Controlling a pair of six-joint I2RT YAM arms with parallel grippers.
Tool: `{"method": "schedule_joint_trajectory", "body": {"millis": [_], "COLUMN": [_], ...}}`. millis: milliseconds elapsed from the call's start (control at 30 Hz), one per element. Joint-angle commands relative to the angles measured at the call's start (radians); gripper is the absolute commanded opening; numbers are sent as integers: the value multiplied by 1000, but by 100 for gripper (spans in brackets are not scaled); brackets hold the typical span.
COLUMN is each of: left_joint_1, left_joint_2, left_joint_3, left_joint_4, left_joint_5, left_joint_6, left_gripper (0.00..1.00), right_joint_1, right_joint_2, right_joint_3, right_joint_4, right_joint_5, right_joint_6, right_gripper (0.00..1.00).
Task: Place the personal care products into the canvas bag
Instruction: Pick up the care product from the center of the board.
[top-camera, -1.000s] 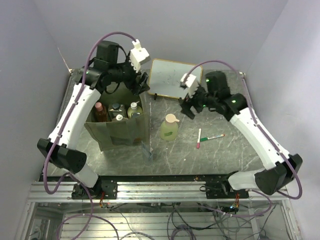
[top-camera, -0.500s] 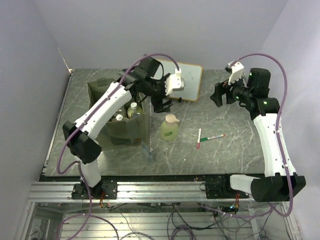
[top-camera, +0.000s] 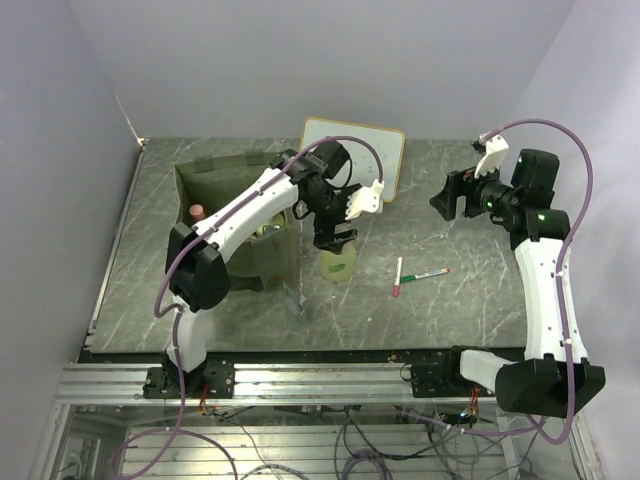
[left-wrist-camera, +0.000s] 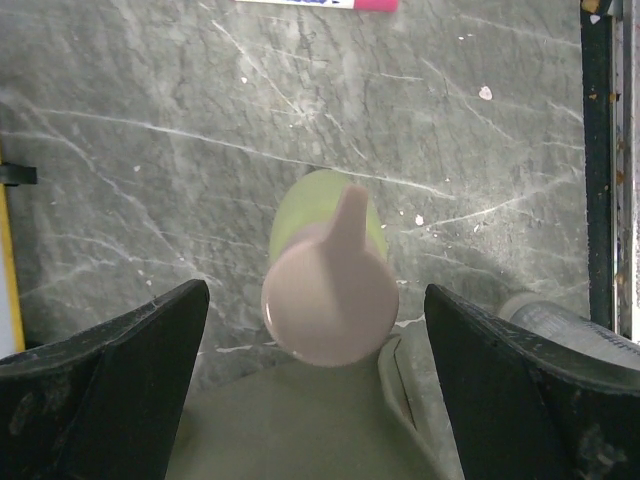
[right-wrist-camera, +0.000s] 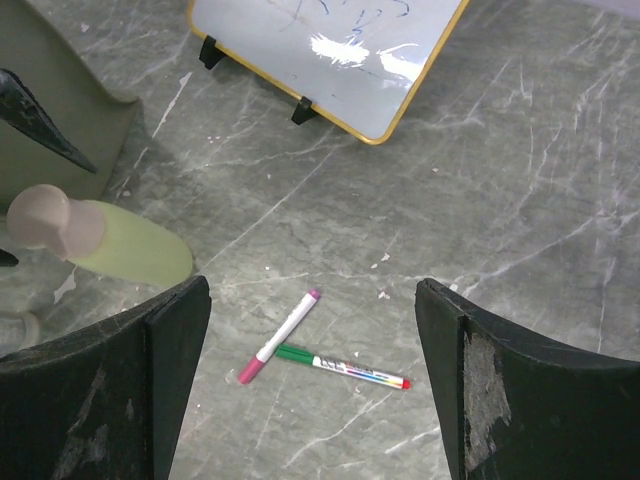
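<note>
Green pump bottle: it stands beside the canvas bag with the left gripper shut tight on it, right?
Not quite. The green pump bottle stands beside the canvas bag, but the left gripper is open above it, fingers clear on both sides, as the left wrist view shows.

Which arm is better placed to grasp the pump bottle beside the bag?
Left: its open fingers straddle the pump bottle from above, beside the canvas bag; the right fingers hang far off, near the marker pens.
</note>
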Motion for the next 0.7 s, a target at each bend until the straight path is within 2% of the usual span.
{"method": "schedule_joint_trajectory", "body": {"millis": [0,133,333,667], "left_joint_1": [-19,-33,-51,-60], "left_joint_2": [12,24,37,49], "left_joint_3": [16,5,-8,0], "left_joint_4": [-29,-5,2,5], "left_joint_5": [11,3,-21,-54], "left_joint_6": [53,40,46,53], "left_gripper": [100,100,92,85], "right_joint_1": [-22,-27,-35,-43], "right_joint_2": [-22,-21,-25,-25], "right_joint_3": [-9,-17,-17,-25], "right_joint_4": [23,25,22,25], "right_joint_5": [-31,-35,-39,-60], "right_joint_6": [18,19,20,29], "right_gripper": [83,83,83,83]}}
